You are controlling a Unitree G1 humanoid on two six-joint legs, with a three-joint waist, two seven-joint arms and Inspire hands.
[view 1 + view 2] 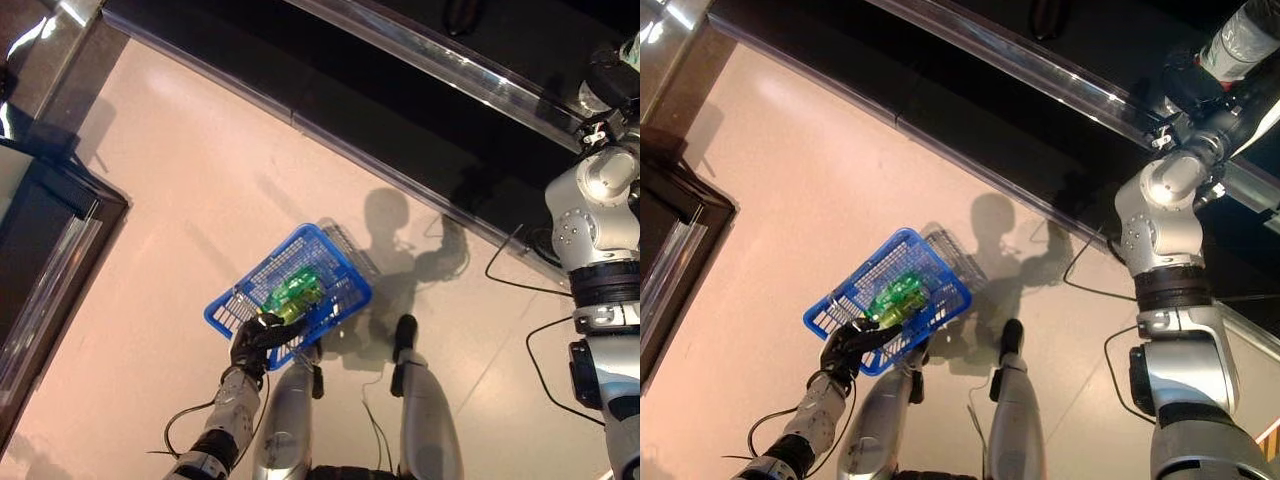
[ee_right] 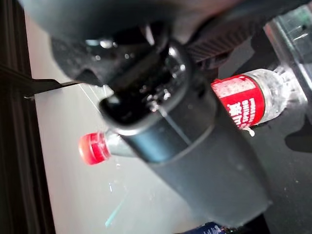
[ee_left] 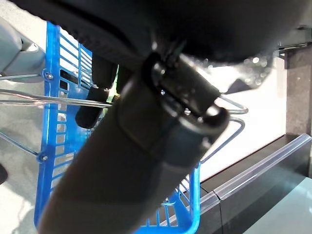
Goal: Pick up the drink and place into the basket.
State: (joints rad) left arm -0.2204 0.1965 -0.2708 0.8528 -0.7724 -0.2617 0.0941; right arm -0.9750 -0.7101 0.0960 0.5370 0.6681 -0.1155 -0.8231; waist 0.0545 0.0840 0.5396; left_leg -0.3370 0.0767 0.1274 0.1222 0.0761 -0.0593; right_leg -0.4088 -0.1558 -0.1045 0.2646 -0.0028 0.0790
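Observation:
My left hand (image 1: 258,335) is shut on the thin wire handles (image 3: 29,100) of the blue basket (image 1: 232,302) and holds it up low in front of me at the left. Green drinks (image 1: 297,292) lie inside the basket. My right arm reaches up to the dark shelf at the back right. In the right wrist view my right hand (image 2: 161,122) is open, with its thumb in front of a clear bottle (image 2: 241,100) with a red label and a red cap (image 2: 92,147). The hand hides the bottle's middle.
A long dark shelf unit with a glass front edge (image 1: 420,60) runs across the back. A dark cabinet (image 1: 40,250) stands at the left. Pale floor (image 1: 180,180) lies between them.

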